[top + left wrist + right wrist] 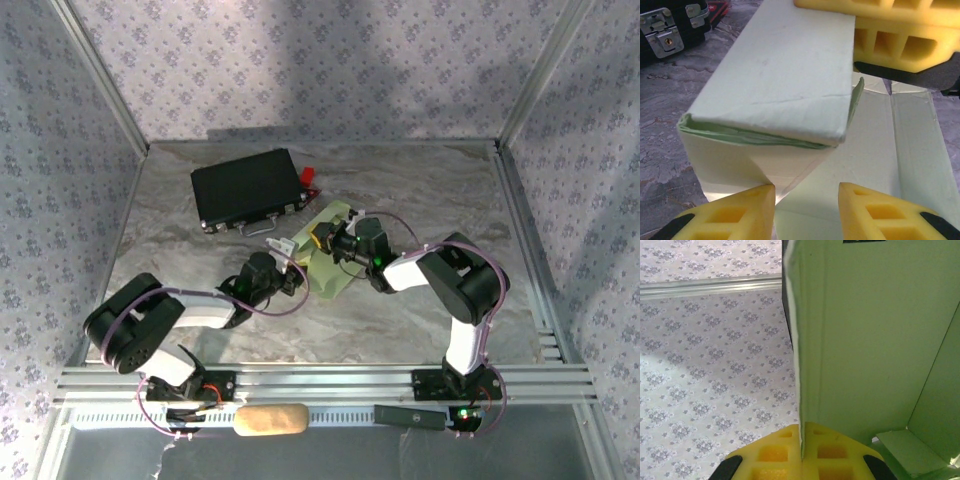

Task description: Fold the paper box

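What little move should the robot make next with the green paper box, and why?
Probably the open left tool should ease forward and pinch the near end of the pale green thin-card paper box. That end gapes along a loose edge, the left tool sits just in front of it, and the right tool is shut on an upright card wall, which looks enough to steady the box.

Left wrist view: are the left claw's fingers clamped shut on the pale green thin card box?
No, the left claw is open, its yellow fingers apart before the pale green card box.
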Controlling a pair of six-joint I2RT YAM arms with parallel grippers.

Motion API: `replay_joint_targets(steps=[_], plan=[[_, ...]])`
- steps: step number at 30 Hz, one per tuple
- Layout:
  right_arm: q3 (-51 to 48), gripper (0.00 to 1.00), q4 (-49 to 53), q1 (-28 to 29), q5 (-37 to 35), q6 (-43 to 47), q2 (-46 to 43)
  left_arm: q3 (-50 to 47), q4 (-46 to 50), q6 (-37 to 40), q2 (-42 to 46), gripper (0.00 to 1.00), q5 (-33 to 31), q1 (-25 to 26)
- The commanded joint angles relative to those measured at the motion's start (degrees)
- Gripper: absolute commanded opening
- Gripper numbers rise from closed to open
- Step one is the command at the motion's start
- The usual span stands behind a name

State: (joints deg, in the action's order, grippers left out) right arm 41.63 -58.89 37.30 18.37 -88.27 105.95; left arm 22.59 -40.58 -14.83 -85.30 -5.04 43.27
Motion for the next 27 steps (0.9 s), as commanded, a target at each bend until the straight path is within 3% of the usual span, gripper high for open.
replay_joint_targets(steps=[1, 12, 22, 27], plan=[[0.2, 0.00, 2.6, 1.2, 0.3, -1.3, 0.3, 2.4, -4.4, -1.0, -0.7, 0.39, -5.2, 0.2], [0.7, 0.00, 2.7, 1.9, -1.1, -1.0, 0.5, 2.6, -4.8, -3.4, -2.4, 0.41, -9.4, 0.4], [-0.2, 0.00, -12.7, 2.6, -3.7, 1.0, 7.5, 2.4, -6.5, -5.0, -4.5, 0.42, -12.3, 0.4], [-0.6, 0.00, -14.6, 2.6, -4.2, 2.4, 8.9, 2.1, -7.3, -5.6, -4.8, 0.43, -14.2, 0.1]])
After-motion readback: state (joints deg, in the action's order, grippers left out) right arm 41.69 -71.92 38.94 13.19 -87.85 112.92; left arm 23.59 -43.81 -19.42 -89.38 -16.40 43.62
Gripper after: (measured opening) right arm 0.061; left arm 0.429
